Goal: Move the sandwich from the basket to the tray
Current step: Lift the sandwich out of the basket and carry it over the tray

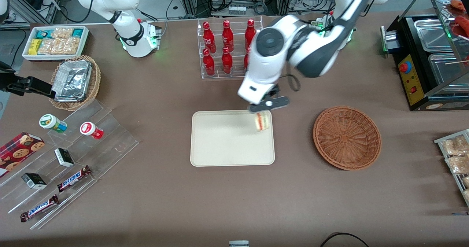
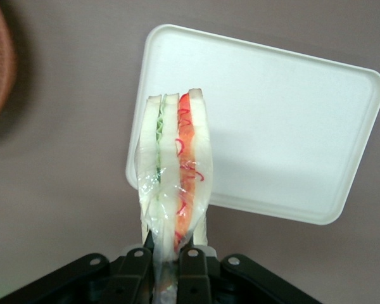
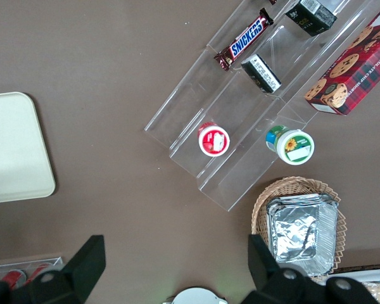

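The left arm's black two-finger pincer [image 1: 264, 109] hangs over the edge of the flat cream-white rectangular tray [image 1: 220, 144] that lies nearest the round reddish-brown woven wicker basket [image 1: 347, 137]. Its fingers [image 2: 191, 263] are clamped on the small triangular sandwich wedge of pale bread [image 1: 262, 121], wrapped in clear film, with red and green filling showing along the cut edge. In the wrist view the sandwich [image 2: 174, 183] stands edge-on between the two pads, partly over the tray [image 2: 285, 126] corner and partly over bare brown worktop [image 1: 234, 203]. It does not touch the tray surface.

The basket holds nothing and sits on the worktop well apart from the tray, toward the working arm's end.

The clear rack of red bottles [image 1: 227, 47] stands farther from the front camera than the tray, close beside the arm's wrist housing. Toward the parked arm's end are a clear stepped display [image 1: 69, 162] with snack bars and small jars, and a lighter wicker basket with crumpled foil [image 1: 75, 82].
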`<action>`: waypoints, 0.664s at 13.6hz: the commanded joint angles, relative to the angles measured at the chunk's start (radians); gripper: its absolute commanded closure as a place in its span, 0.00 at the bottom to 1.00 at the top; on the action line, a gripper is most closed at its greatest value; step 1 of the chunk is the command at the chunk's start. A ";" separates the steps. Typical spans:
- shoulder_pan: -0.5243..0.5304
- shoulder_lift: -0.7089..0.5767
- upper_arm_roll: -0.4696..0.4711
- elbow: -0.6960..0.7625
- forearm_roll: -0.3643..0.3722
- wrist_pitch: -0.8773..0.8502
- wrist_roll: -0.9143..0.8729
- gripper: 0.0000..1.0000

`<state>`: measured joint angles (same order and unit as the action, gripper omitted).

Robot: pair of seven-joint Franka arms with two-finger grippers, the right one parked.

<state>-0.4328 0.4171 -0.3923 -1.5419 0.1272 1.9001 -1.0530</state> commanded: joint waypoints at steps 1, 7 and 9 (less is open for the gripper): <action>-0.067 0.165 0.004 0.149 0.099 0.017 -0.073 1.00; -0.116 0.324 0.006 0.181 0.238 0.198 -0.071 1.00; -0.129 0.368 0.006 0.181 0.319 0.240 -0.065 1.00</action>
<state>-0.5352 0.7399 -0.3914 -1.4012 0.3789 2.1186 -1.1189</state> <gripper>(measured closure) 0.859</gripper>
